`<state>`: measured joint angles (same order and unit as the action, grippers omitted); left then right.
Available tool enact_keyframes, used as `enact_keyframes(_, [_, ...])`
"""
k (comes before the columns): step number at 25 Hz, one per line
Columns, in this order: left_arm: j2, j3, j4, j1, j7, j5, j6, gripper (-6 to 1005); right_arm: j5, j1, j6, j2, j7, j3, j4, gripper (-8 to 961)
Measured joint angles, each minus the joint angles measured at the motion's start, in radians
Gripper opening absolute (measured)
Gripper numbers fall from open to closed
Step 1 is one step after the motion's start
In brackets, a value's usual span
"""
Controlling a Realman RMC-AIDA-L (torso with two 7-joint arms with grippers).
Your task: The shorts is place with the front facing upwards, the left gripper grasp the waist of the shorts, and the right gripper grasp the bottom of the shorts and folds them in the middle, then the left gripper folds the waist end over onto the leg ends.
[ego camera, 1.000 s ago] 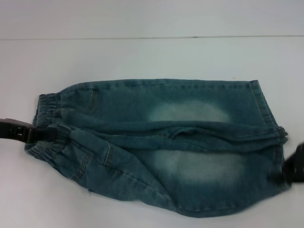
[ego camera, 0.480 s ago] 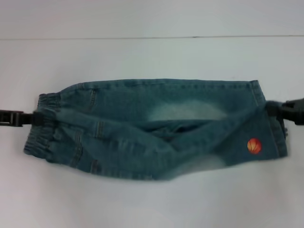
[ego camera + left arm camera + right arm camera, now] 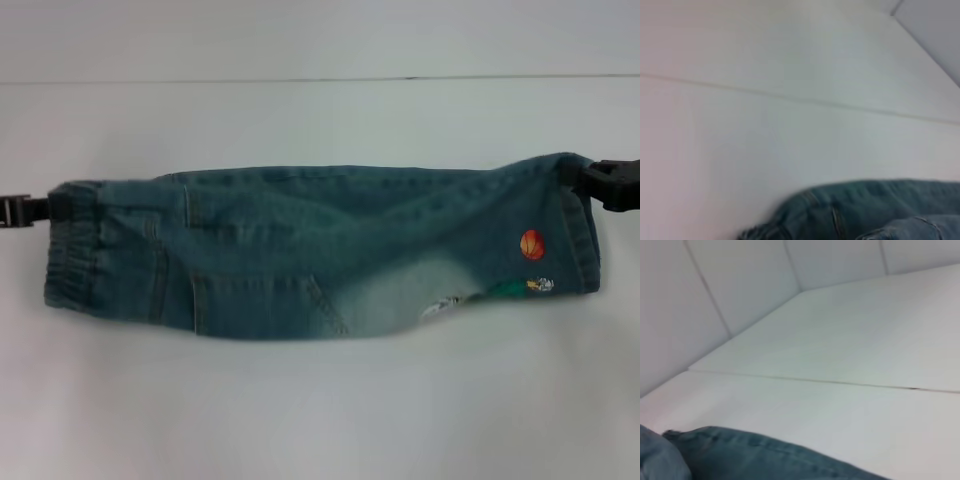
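Note:
The denim shorts (image 3: 300, 250) lie across the white table, folded lengthwise into a long strip with the back pocket and an embroidered patch (image 3: 534, 246) showing. The puckered waist of the shorts (image 3: 70, 250) is at the left, and the left gripper (image 3: 45, 208) is shut on its far corner. The leg ends (image 3: 578, 235) are at the right, where the right gripper (image 3: 588, 180) is shut on the far corner of the hem. Denim (image 3: 865, 210) fills a corner of the left wrist view, and denim (image 3: 740, 455) also edges the right wrist view. Neither wrist view shows fingers.
The white table (image 3: 320, 400) has a seam line (image 3: 320, 79) running across behind the shorts. Pale padded walls (image 3: 715, 290) rise beyond the table in the right wrist view.
Both grippers have carried the near half of the shorts away from me and over the far half. The back pocket and the patch now face up, and the strip is narrower.

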<state>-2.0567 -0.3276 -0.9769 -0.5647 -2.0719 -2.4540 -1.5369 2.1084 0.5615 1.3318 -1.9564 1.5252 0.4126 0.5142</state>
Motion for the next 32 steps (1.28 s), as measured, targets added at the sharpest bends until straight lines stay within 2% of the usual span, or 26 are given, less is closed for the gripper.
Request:
enact_keyframes(5, [0.005,0.001,0.02,0.008,0.002,0.037,0.044,33,-0.002,0.01,-0.114,-0.03,-0.037,0.01,0.0,42])
enact_keyframes(8, [-0.001,-0.011,0.039,0.008,0.004,0.04,0.126,33,-0.006,0.017,-0.178,-0.06,-0.081,0.005,0.004,42])
enact_keyframes(14, [-0.003,-0.034,0.087,0.003,0.018,0.041,0.204,33,-0.056,0.033,-0.263,-0.096,-0.181,0.007,-0.011,43])
enact_keyframes(19, [-0.011,-0.068,0.1,-0.002,0.019,0.042,0.268,33,-0.076,0.055,-0.294,-0.104,-0.217,0.015,-0.028,43])
enact_keyframes(26, [-0.036,-0.117,0.108,-0.007,0.02,0.043,0.377,33,-0.077,0.083,-0.396,-0.111,-0.262,0.049,-0.092,43])
enact_keyframes(32, [-0.037,-0.133,0.122,-0.008,0.02,0.043,0.417,34,-0.088,0.091,-0.419,-0.119,-0.283,0.046,-0.1,43])
